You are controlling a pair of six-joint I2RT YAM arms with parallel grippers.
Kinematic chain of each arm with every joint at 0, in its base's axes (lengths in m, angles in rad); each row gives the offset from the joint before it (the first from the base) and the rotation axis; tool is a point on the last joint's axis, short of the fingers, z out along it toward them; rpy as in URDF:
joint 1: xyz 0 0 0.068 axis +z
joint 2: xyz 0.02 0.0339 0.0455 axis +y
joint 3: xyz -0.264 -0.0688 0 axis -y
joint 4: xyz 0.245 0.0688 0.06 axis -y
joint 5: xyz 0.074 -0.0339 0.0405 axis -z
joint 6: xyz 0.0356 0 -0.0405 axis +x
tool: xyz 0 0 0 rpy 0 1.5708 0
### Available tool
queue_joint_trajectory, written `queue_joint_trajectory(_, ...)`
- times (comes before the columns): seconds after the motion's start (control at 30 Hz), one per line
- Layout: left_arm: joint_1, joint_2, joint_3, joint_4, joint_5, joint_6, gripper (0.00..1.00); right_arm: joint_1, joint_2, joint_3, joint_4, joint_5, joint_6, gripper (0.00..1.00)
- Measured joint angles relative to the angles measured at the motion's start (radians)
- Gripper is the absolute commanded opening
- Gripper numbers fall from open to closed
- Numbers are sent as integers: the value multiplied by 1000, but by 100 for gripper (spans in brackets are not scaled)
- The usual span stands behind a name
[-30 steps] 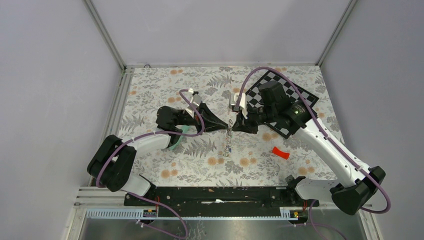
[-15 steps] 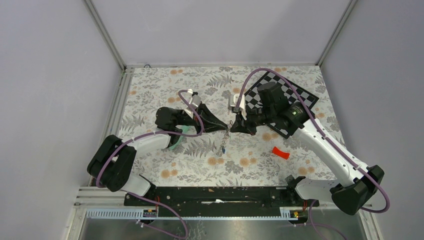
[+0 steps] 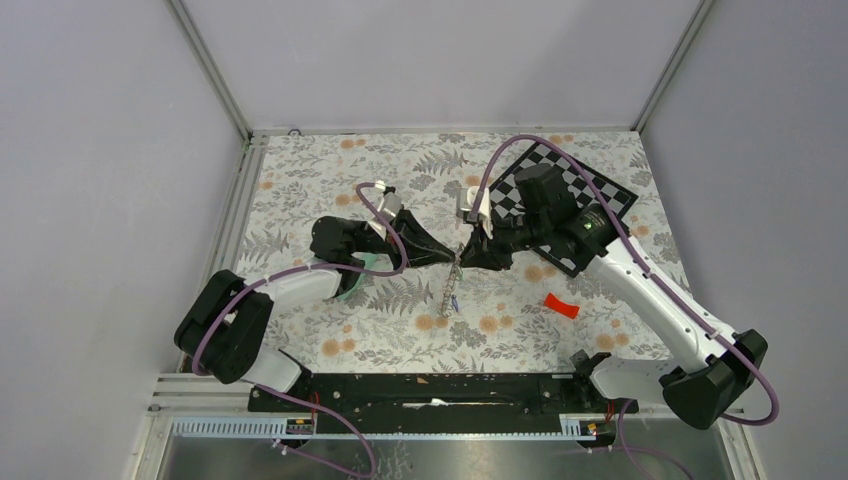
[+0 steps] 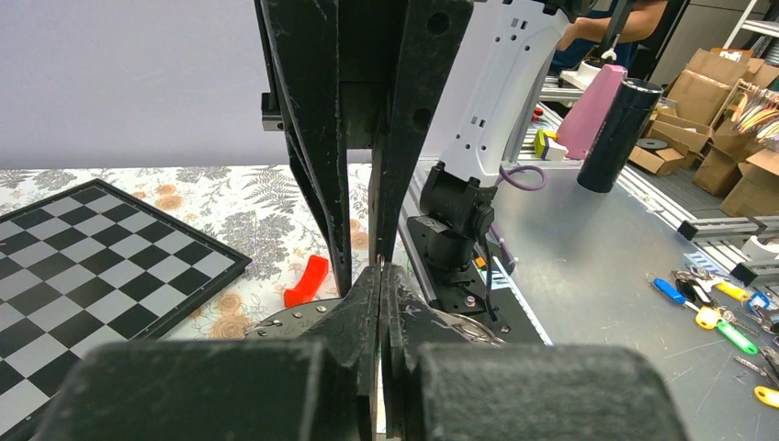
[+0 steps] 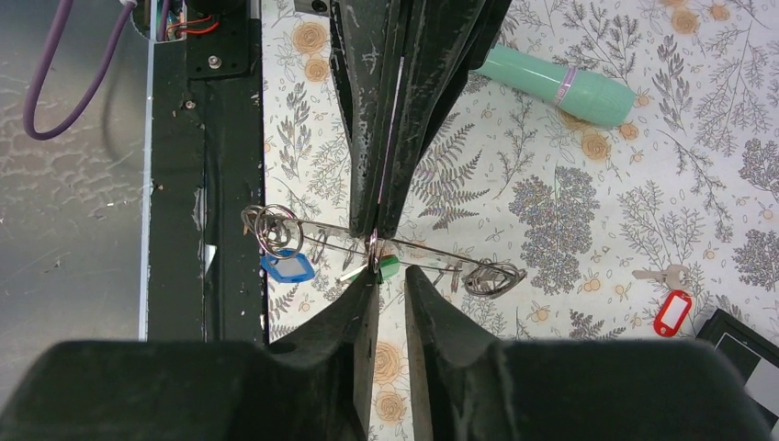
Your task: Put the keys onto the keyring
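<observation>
From above, my left claw (image 3: 452, 263) and right claw (image 3: 468, 256) meet tip to tip over the middle of the surface (image 3: 300, 170). The keyring (image 3: 449, 292) dangles by its chain below them, lifted, I judge, to leave room for threading.

Left wrist view: that claw is clamped fully shut on the thin metal.

Right wrist view: the right claw's jaws stand slightly apart around the green-tagged key (image 5: 389, 267), whether touching I cannot tell. The blue-tagged key (image 5: 287, 267) seems already strung. The red-tagged key (image 5: 673, 312) lies loose beside the chessboard (image 5: 735, 335).

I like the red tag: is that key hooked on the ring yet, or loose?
Loose. The red-tagged key lies alone on the floral cloth, apart from the keyring.
</observation>
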State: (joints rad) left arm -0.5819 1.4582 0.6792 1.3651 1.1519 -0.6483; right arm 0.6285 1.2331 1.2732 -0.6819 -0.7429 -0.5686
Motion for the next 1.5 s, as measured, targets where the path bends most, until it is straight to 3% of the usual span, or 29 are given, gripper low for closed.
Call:
queue_joint_trajectory(0.27, -5, -3, -1, 0, 0, -6, 0, -1, -44, 0, -2, -8, -25, 32)
queue_joint_trajectory(0.53, -5, -3, -1, 0, -1, -13, 0, -1, -54, 0, -1, -37, -35, 30)
queue_joint_trajectory(0.93, -5, -3, -1, 0, -5, -16, 0, -1, -25, -19, 44, -40, -2, 20)
queue_joint_trajectory(1.03, -5, -3, -1, 0, -8, -16, 0, -1, -22, -24, 51, -47, 6, 15)
queue_joint_trajectory(1.17, -5, -3, -1, 0, -10, -16, 0, -1, -21, -27, 60, -54, 18, 1)
queue_joint_trajectory(1.37, -1, -3, -1, -4, -16, -16, 0, -3, -21, -27, 62, -47, 16, 0)
queue_joint_trajectory(1.5, 5, -6, -1, -40, -27, 19, 40, -2, -9, 3, 19, -10, -5, 0)
